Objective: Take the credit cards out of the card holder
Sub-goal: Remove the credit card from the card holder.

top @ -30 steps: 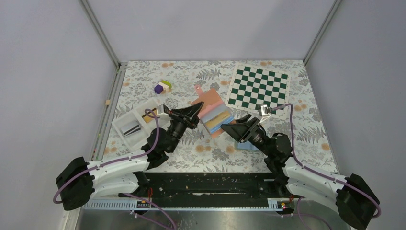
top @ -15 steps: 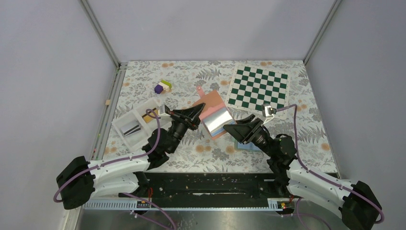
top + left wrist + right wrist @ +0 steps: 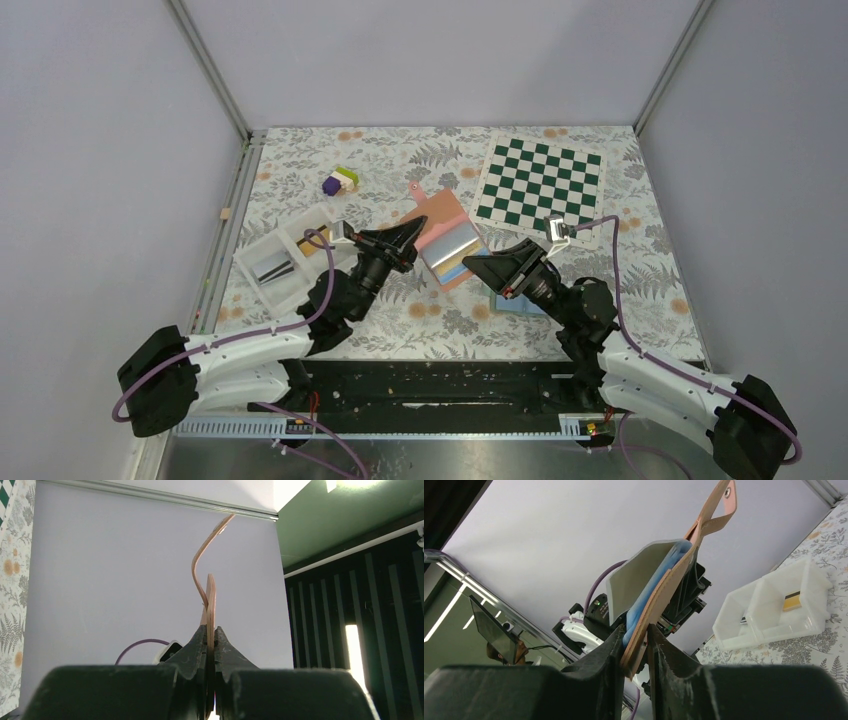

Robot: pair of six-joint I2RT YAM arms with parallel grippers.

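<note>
Grip geometry at the card holder, listed near to far. Nearest the bases, a flat blue item (image 3: 512, 305) lies on the table (image 3: 420, 315) under the right forearm; what it is cannot be told.

Right gripper (image 3: 472, 266) is clamped on the card holder (image 3: 452, 240) at the holder's 5 o'clock corner. Its wrist view shows salmon leather and blue pages (image 3: 651, 600) pinched between the jaws, with a grey glossy page (image 3: 636, 577) fanned open beside them.

Left gripper (image 3: 410, 243) is clenched on the holder's 9 o'clock edge. Its wrist view shows only a thin leather edge between the fingers (image 3: 197, 645), with the strap (image 3: 212, 540) curling above.

The holder hangs lifted between the two grippers, its long axis running from 11 o'clock, the strap end, to 5 o'clock. Yellow and blue strips show along its 5 o'clock edge, just beside the right gripper. Whether these are credit cards cannot be told.

Both arms touch the holder, so neither is free. By judgement, one must release before a card can be drawn out.

At 9 o'clock from the holder stands a white divided tray (image 3: 262, 250). One yellow-orange credit card (image 3: 791, 601) with a dark stripe lies in one compartment.

Farther off are coloured blocks (image 3: 340, 181) at 11 o'clock and a green chessboard mat (image 3: 542, 180) at 1 o'clock.

No brand, label or writing is legible.
</note>
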